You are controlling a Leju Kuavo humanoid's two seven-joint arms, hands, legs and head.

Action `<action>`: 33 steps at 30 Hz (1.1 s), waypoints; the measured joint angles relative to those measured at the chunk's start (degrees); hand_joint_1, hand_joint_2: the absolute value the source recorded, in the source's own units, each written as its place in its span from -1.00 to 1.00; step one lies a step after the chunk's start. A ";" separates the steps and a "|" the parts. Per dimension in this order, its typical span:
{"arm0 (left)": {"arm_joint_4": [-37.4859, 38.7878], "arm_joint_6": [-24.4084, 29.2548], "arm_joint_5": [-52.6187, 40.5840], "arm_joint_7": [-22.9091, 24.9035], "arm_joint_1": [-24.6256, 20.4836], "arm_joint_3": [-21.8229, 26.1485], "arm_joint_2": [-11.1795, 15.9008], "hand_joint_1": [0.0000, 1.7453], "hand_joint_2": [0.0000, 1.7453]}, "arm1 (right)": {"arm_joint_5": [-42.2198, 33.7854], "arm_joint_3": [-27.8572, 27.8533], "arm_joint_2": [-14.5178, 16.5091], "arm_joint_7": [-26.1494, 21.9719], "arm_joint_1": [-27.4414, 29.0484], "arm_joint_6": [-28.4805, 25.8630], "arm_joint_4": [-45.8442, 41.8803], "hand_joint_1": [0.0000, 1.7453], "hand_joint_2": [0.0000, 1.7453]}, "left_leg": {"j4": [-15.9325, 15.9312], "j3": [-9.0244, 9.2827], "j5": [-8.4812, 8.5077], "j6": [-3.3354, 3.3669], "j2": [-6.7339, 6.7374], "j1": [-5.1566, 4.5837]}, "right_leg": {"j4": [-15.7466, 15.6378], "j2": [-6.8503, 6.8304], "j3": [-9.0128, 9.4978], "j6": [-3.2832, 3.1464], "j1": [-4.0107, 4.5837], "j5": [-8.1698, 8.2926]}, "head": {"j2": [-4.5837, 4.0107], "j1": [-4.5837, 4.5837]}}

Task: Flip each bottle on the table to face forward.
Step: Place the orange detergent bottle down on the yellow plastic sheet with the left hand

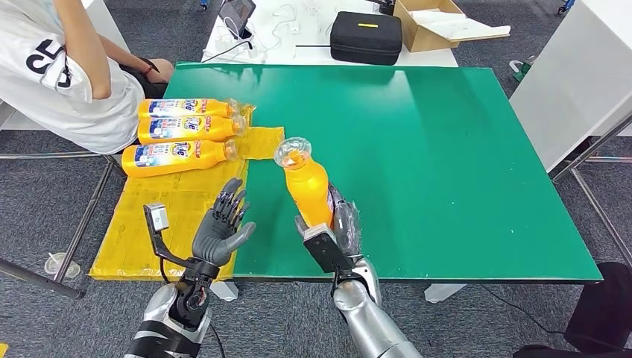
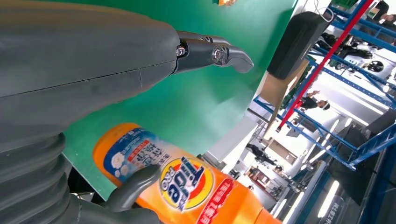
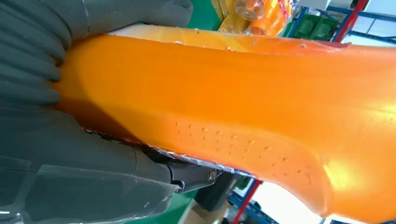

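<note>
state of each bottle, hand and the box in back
held bottle: gripped by right robot hand, raised, cap end pointing away
three bottles: lying side by side on the yellow sheet, labels up
left robot hand: open, fingers spread, holding nothing
cardboard box: flaps open
black case: closed

I counted four orange bottles: three (image 1: 179,133) lay side by side at the table's (image 1: 447,149) left edge, one (image 1: 307,186) stood apart. One black case (image 1: 366,37), one cardboard box (image 1: 432,22), several people (image 1: 59,67).
</note>
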 joint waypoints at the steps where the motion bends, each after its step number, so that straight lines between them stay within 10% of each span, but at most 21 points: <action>1: -0.10 -0.01 -0.15 0.01 0.09 -0.15 0.01 -1.00 1.00 | -0.04 -0.15 0.08 0.29 -0.18 0.23 0.16 1.00 1.00 | 0.00 0.00 0.00 0.00 0.00 0.00 | 0.00 0.00 0.00 0.00 0.00 0.00 | 0.00 0.01; 33: 2.94 0.77 -2.15 -0.38 -1.92 -1.78 0.02 -1.00 1.00 | 5.08 13.77 4.64 7.23 -6.13 -0.03 16.90 1.00 1.00 | 0.00 0.02 0.01 -0.01 0.03 0.01 | 0.00 0.00 -0.04 0.00 0.01 0.00 | 0.00 0.00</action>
